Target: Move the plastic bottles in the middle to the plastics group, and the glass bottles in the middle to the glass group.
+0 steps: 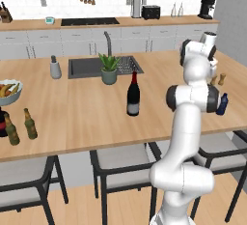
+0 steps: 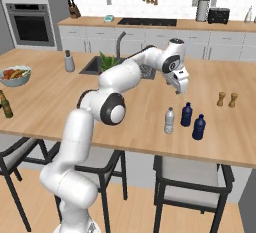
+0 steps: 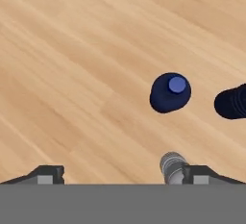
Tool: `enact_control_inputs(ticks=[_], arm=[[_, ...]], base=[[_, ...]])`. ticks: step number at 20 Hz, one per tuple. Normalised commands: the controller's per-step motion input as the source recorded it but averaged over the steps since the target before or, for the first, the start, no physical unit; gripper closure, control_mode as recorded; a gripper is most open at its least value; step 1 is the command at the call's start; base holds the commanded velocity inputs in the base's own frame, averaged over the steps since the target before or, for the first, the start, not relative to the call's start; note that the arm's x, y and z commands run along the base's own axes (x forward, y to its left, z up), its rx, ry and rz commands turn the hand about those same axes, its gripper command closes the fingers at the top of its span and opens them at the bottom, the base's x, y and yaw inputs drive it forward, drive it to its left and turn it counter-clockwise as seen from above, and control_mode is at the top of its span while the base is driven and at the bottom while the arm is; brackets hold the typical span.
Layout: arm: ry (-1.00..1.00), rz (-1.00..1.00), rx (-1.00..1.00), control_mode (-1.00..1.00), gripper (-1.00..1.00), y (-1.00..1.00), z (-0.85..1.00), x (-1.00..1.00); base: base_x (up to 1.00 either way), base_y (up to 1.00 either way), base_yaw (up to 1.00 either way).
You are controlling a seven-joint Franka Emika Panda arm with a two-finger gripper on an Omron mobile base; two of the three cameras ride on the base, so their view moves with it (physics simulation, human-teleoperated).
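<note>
Now end effector spread wide, empty, above clear plastic bottle beside rounded navy bottles.

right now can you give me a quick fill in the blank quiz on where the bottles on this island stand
1. The clear water bottle stands upright beside two dark ____ bottles.
2. The gripper hangs above them with its jaws ____.
3. The tall wine bottle stands alone in front of the potted ____.
4. Two small brown beer bottles stand near the ____ bowl.

Missing words: blue; open; plant; fruit
</note>
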Motion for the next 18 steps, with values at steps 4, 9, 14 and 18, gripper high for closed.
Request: enact_control_inputs(ticks=[4, 9, 14, 18], arm=[[-0.20, 0.51, -0.07, -1.00, -1.00, 0.61, 0.35, -0.45], [-0.19, 0.50, -0.17, -1.00, -1.00, 0.74, 0.28, -0.43], [-0.27, 0.38, -0.23, -1.00, -1.00, 0.80, 0.15, -0.53], [-0.36, 0.29, -0.25, -1.00, -1.00, 0.86, 0.00, -0.62]], base=[[0.00, 0.00, 0.00], [0.00, 0.00, 0.00], [0.00, 0.00, 0.00], [0.00, 0.00, 0.00]])
